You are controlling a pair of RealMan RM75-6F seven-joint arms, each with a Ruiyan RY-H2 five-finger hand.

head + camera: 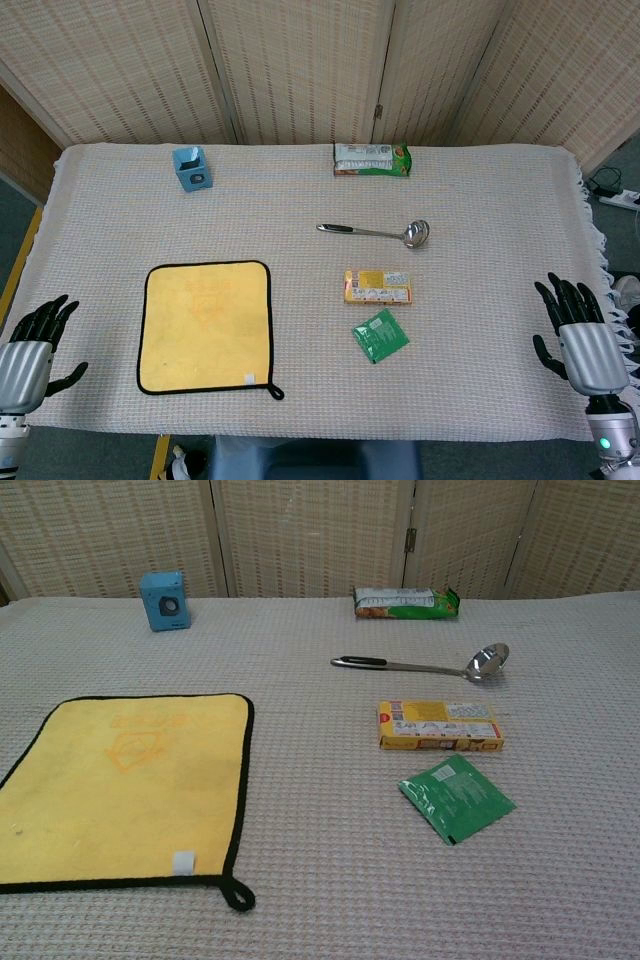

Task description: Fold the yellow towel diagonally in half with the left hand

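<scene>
Fingers (45,318) of the left hand (28,355) are spread and hold nothing, off the surface's (480,180) near left corner; the right hand (585,340) is likewise spread and empty. The yellow towel (207,327) lies flat and unfolded near the front left edge, so folding has not begun. Next, I judge, comes pinching one corner. No writing is legible.

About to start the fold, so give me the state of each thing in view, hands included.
yellow towel: flat, unfolded, hanging loop at near right corner.
left hand: open, fingers spread, off the towel.
right hand: open, holding nothing.
ladle: lying flat, bowl to the right.
green sachet: lying flat.
yellow box: lying flat.
</scene>
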